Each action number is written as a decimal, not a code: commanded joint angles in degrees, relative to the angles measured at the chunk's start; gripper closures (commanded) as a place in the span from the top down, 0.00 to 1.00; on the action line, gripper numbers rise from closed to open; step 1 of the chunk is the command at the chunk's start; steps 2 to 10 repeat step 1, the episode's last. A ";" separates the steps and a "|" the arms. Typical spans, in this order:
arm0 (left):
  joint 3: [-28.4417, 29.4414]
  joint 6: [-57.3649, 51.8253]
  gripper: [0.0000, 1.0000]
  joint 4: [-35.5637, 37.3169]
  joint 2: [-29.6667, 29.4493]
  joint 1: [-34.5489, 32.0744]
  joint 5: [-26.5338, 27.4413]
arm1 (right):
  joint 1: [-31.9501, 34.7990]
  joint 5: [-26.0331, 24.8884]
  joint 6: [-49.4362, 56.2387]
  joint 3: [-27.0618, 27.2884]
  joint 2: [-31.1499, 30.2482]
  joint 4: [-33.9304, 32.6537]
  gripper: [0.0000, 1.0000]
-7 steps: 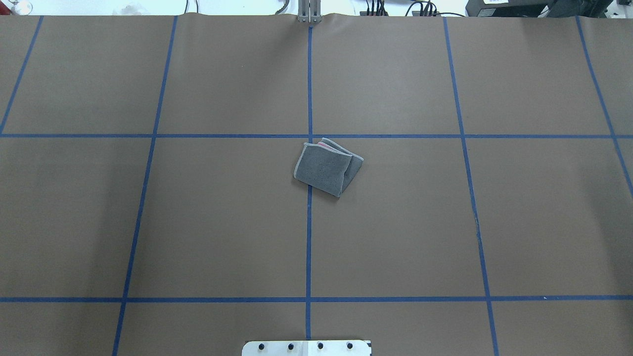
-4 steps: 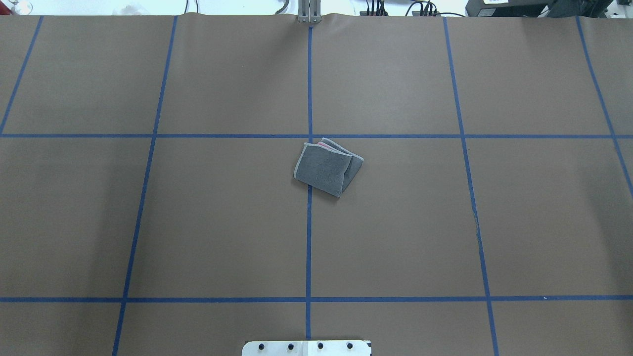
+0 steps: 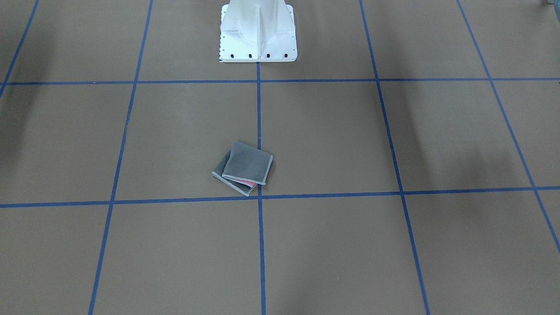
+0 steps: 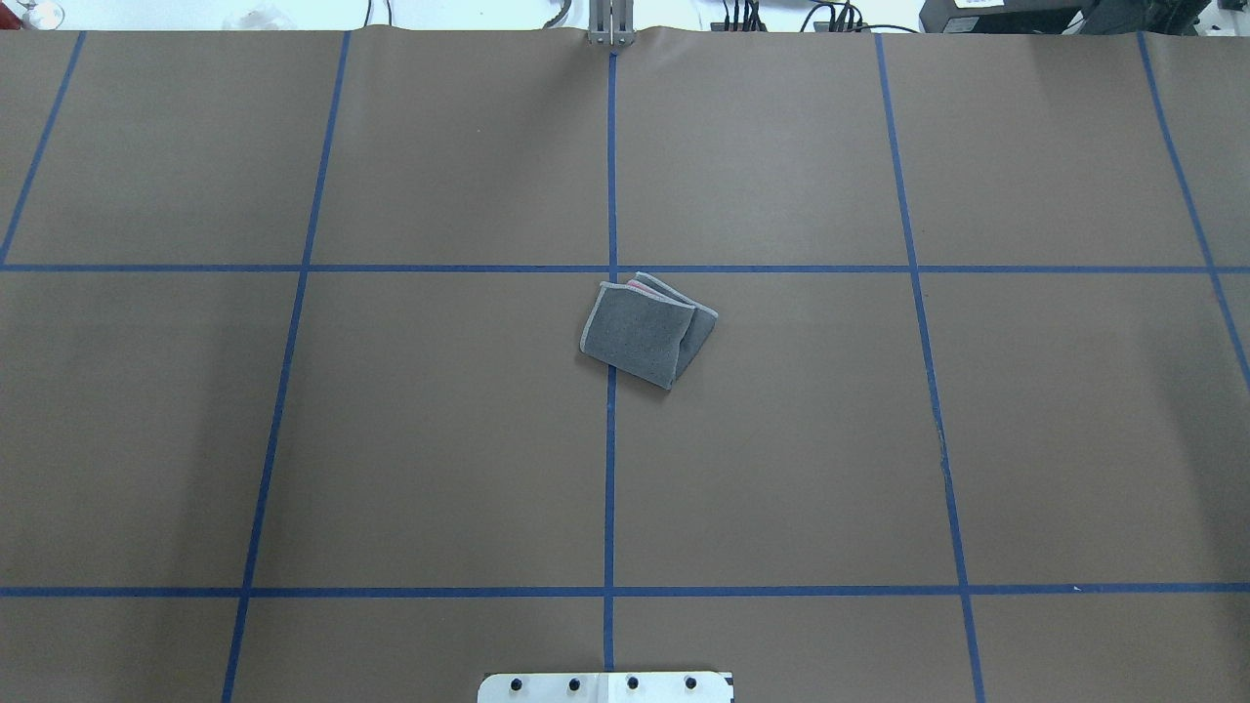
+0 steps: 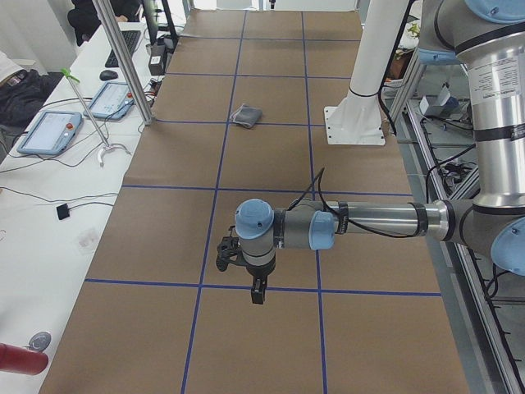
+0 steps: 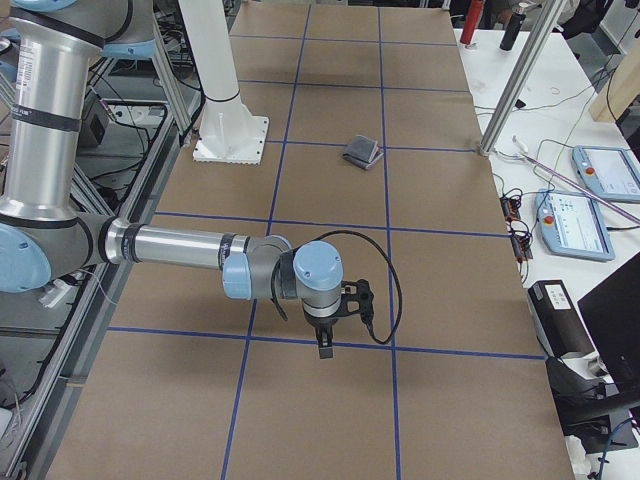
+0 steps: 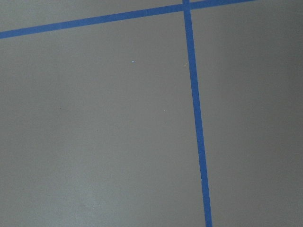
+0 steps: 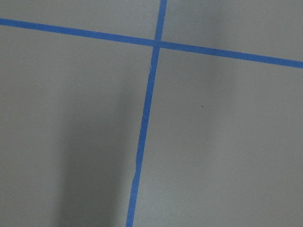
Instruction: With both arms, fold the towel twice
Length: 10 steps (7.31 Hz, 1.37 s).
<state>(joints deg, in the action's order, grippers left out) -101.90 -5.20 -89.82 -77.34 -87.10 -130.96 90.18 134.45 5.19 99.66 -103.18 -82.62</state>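
The towel lies mid-table, a small grey packet with a pink sliver showing. Both folds look made, though the layers sit skewed. The left gripper and right gripper hang well apart from it, and I cannot tell whether their claws are apart or together. The next move, at most, is squaring those layers.

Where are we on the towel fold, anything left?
Done, it seems: the towel lies as a small layered packet, grey out, a pink sliver showing. In hand: nothing; left pincer and right pincer hang far from it. Left: perhaps squaring the skewed layers.
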 commanded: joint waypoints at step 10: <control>0.03 0.10 1.00 0.00 0.00 0.00 0.00 | 0.00 -0.06 -0.01 -0.08 0.00 0.00 1.00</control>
